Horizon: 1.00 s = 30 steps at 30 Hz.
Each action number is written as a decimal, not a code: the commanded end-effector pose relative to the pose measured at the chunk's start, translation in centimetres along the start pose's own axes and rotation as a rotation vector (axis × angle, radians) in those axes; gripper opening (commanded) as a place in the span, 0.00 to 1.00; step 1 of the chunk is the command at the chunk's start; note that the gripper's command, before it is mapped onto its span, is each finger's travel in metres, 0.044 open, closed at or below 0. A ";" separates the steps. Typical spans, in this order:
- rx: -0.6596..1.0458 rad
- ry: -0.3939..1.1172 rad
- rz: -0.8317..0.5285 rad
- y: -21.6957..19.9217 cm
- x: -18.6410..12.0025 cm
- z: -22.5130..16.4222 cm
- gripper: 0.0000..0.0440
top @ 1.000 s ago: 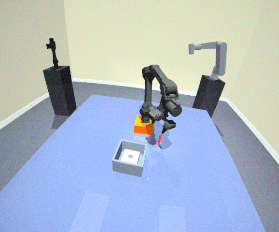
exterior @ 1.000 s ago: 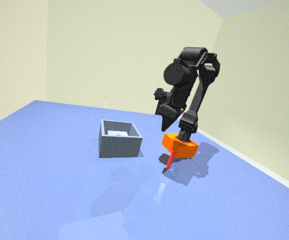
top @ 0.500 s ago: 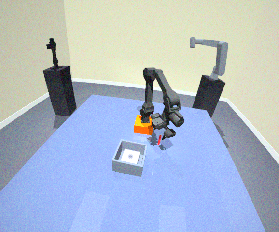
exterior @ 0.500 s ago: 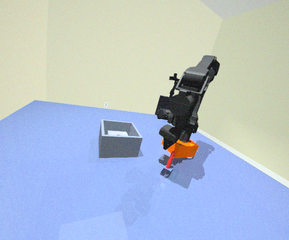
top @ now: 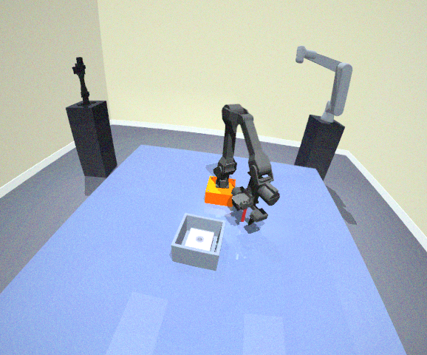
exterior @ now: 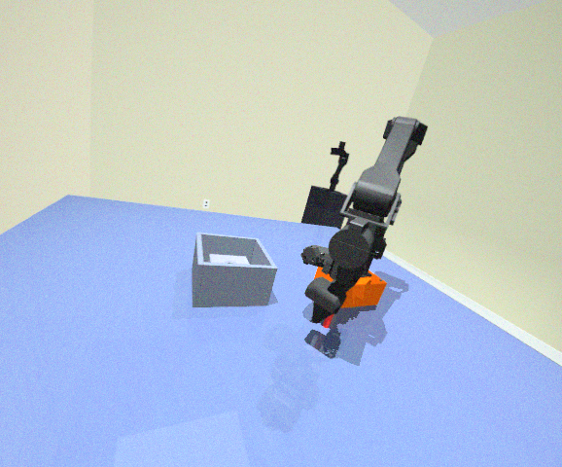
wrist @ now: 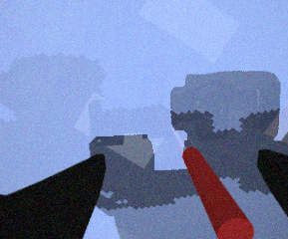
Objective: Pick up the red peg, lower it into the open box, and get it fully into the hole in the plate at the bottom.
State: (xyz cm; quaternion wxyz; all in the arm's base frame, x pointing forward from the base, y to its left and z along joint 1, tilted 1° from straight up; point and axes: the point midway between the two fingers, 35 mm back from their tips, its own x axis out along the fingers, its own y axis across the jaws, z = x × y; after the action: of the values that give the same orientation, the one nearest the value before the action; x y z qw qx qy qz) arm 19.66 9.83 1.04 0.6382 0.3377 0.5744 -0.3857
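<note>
Red peg [top: 243,214] [exterior: 328,321] [wrist: 210,191] stands roughly upright, long axis vertical, between wide-open fingers [top: 246,211] [exterior: 321,317].

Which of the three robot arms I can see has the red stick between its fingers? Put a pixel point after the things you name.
The dark arm on the orange block [top: 217,197] [exterior: 364,294]; the other two stand on black pedestals, away from the red stick [top: 243,214] [exterior: 328,321] [wrist: 210,191].

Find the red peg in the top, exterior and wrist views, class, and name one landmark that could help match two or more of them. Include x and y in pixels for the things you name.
Top: the red peg [top: 243,214] [exterior: 328,321] [wrist: 208,191] shows right of centre, below the orange block [top: 218,198] [exterior: 364,293].
Exterior: right of centre, a small red piece below the dark arm, mostly hidden.
Wrist: lower right, between the two dark fingers.
Shared landmark: the orange block, in top and exterior only.
</note>
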 end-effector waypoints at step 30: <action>-0.118 -0.045 0.051 0.5 -2.6 2.2 0.00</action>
State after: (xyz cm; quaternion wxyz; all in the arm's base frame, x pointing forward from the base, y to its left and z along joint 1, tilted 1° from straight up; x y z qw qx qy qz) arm 20.46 8.63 2.95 0.6667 0.3113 0.5805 -0.3488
